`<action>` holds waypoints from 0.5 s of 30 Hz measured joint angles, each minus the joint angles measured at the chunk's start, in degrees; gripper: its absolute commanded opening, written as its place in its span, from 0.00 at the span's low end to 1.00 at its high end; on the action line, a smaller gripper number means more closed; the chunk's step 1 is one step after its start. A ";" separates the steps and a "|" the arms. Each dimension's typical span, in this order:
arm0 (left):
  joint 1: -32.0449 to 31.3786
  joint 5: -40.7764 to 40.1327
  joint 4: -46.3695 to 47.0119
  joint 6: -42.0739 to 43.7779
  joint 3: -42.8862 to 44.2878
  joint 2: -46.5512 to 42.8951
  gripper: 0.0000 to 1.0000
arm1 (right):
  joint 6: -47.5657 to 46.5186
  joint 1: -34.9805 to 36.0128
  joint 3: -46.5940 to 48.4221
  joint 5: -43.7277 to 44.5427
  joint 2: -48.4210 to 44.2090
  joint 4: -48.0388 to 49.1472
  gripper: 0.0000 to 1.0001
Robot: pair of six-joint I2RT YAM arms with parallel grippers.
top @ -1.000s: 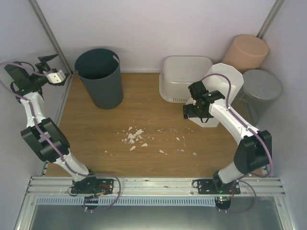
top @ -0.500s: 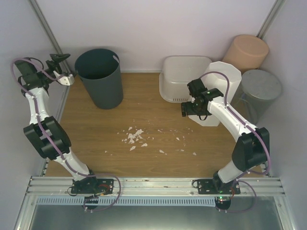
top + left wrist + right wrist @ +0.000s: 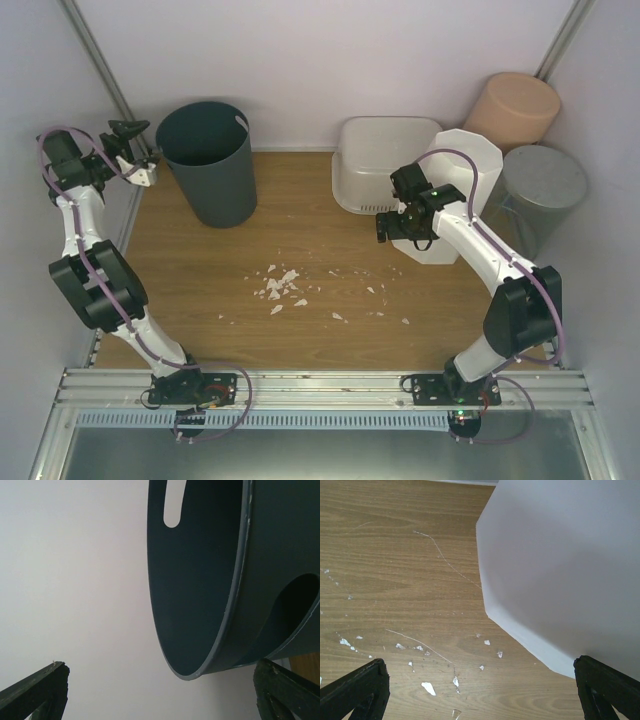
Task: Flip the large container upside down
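Here, the left arm rears up with its elbow folded, and the left gripper (image 3: 135, 150) sits level with the rim of the large dark container (image 3: 208, 170), just left of it. Its jaws are spread wide on nothing. The container stands upright, mouth up. Well to its right, the right gripper (image 3: 392, 226) hangs with jaws apart, just beside a white octagonal tub (image 3: 465, 165). The left wrist view crops the container to part of its rim and handle slots. Contact there is unclear.

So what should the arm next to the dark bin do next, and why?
Probably ease the left gripper a little toward the dark round plastic bin so its open jaws straddle the rim. The bin stands upright and unheld, with the rim just ahead of the gripper.
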 measured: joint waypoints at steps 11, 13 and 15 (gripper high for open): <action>-1.90 -0.31 4.66 -2.03 -2.67 0.00 0.99 | 0.00 0.00 -0.72 -0.70 -0.11 0.66 1.00; -3.08 -0.66 7.54 -3.37 -5.03 0.00 0.99 | 0.02 0.00 -0.72 -0.76 -0.13 0.66 1.00; -4.09 -0.72 10.93 -4.44 -6.19 0.00 0.99 | 0.02 0.00 -0.81 -0.76 -0.15 0.72 1.00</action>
